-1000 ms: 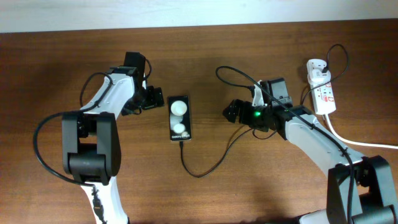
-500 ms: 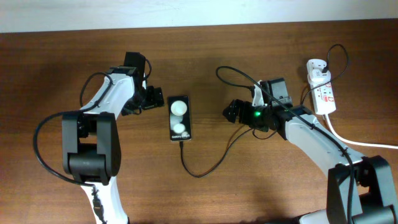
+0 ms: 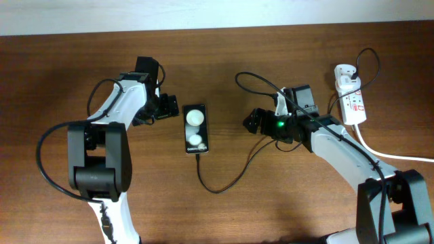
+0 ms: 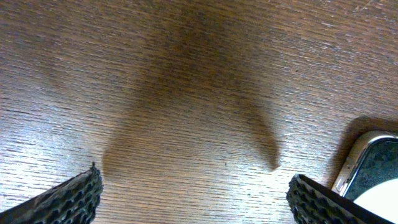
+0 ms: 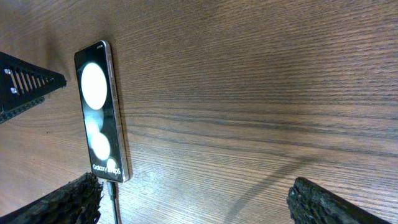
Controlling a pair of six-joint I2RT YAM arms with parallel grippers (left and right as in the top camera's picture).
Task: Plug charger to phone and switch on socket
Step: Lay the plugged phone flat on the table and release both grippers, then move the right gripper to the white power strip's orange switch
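Observation:
The black phone (image 3: 196, 129) lies flat on the wooden table between my two arms, and its corner (image 4: 373, 163) shows at the right of the left wrist view. The charger cable (image 3: 218, 190) runs from the phone's lower end, loops across the table and passes under my right arm towards the white adapter (image 3: 346, 73) in the socket (image 3: 354, 104). In the right wrist view the plug tip (image 5: 111, 188) sits in the phone (image 5: 99, 112). My left gripper (image 3: 169, 107) (image 4: 196, 202) stands open just left of the phone. My right gripper (image 3: 251, 122) (image 5: 199, 205) is open, empty, right of it.
A thick white cord (image 3: 386, 154) leaves the socket towards the right table edge. A pale wall strip (image 3: 217, 13) bounds the table at the back. The left arm's finger (image 5: 25, 84) shows at the upper left of the right wrist view.

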